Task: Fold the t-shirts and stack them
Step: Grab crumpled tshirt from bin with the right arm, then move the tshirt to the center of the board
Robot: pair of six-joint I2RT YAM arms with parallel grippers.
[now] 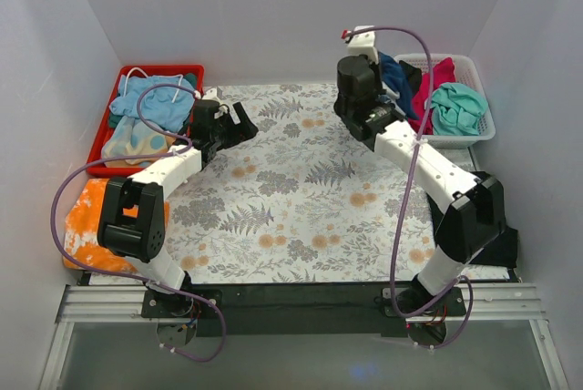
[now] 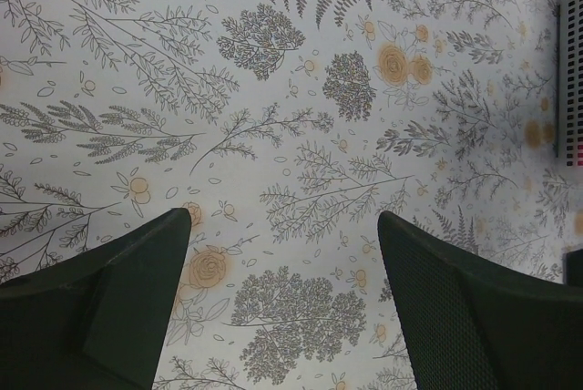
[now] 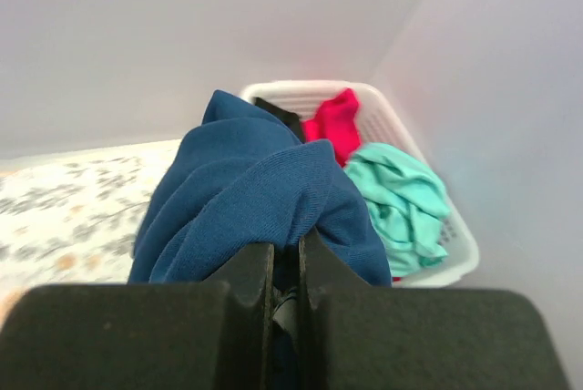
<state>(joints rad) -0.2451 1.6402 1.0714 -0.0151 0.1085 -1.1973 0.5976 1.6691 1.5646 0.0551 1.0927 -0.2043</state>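
My right gripper is shut on a bunched navy-blue t-shirt and holds it up at the left edge of the white basket; the shirt also shows in the top view. In the basket lie a magenta t-shirt, a teal t-shirt and a bit of a black one. My left gripper is open and empty above the floral tablecloth; in the top view it sits at the far left of the cloth.
A red tray at the far left holds light-blue cloths. An orange cloth lies at the table's left edge. White walls enclose the back and both sides.
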